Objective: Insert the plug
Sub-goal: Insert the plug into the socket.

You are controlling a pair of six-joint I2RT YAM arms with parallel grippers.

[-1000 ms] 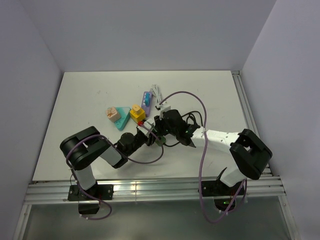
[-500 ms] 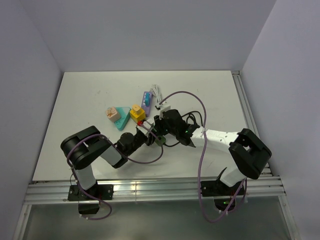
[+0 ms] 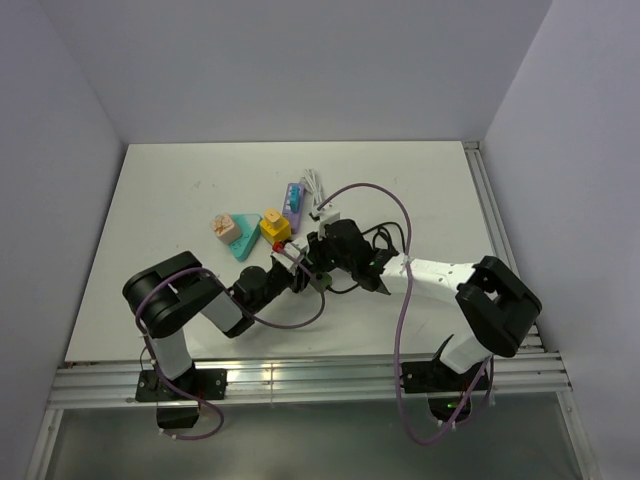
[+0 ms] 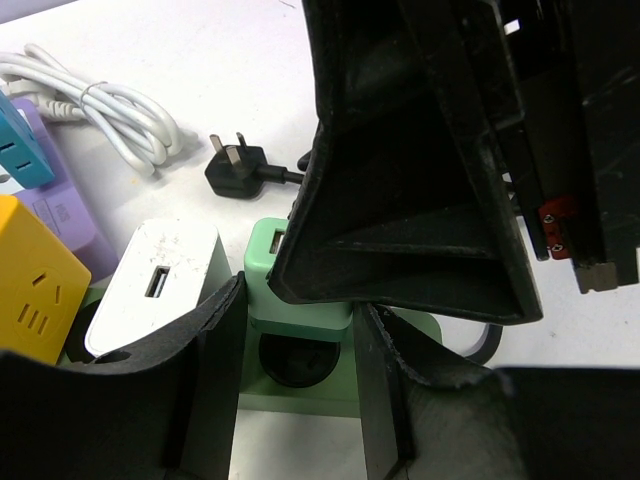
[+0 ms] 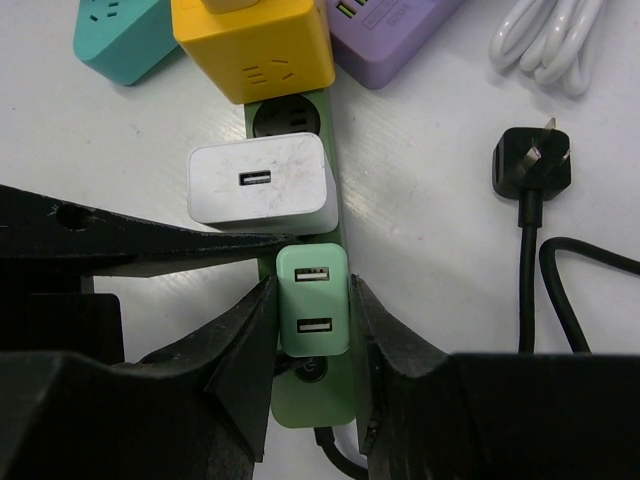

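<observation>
The plug (image 5: 313, 290), a pale green charger block with two USB ports, is held just above the green power strip (image 5: 312, 405) over a round black socket (image 4: 298, 362). Its pins are not yet seated. My right gripper (image 5: 313, 300) is shut on its long sides. My left gripper (image 4: 298, 300) comes in from the side, and its fingers (image 4: 215, 370) touch the plug (image 4: 290, 300) at both ends, just above the strip (image 4: 300, 395). In the top view both grippers meet at mid-table, the left gripper (image 3: 300, 272) and the right gripper (image 3: 322, 262).
A white charger (image 5: 262, 185) sits in the strip beside the plug, with a yellow cube adapter (image 5: 255, 45) beyond it. A teal adapter (image 5: 120, 35), a purple strip (image 5: 390, 30) and a coiled white cable (image 5: 560, 40) lie farther off. A loose black plug (image 5: 530, 165) lies to the right.
</observation>
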